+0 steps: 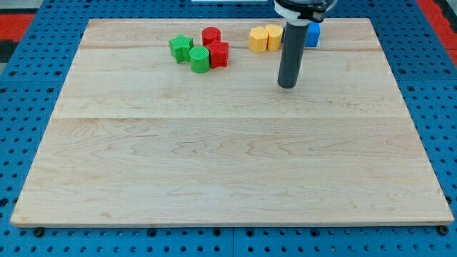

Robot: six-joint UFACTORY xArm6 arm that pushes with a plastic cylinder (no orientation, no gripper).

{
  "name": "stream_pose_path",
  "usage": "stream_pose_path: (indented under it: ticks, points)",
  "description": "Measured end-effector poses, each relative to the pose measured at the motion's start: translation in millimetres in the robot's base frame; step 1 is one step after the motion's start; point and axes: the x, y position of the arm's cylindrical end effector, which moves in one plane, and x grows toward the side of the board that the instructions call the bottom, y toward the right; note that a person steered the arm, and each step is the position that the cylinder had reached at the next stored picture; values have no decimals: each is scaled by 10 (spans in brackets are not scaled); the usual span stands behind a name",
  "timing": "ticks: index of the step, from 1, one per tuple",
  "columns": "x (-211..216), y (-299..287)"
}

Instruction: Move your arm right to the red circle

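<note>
The red circle [211, 35] is a round red block near the view's top, left of centre. It touches a red star block [219, 54] just below it. My tip [286, 85] rests on the board well to the right of the red circle and lower in the view. It touches no block.
A green star [181, 48] and a green round block [199, 60] sit left of the red blocks. Two yellow blocks [258, 39], [274, 36] and a blue block [313, 33] stand at the view's top beside the rod. The wooden board [228, 157] lies on a blue pegboard.
</note>
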Motion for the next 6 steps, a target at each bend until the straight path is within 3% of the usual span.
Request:
stream_pose_path:
  ticks: [4,6]
  points:
    - [0,371]
    - [-250,-56]
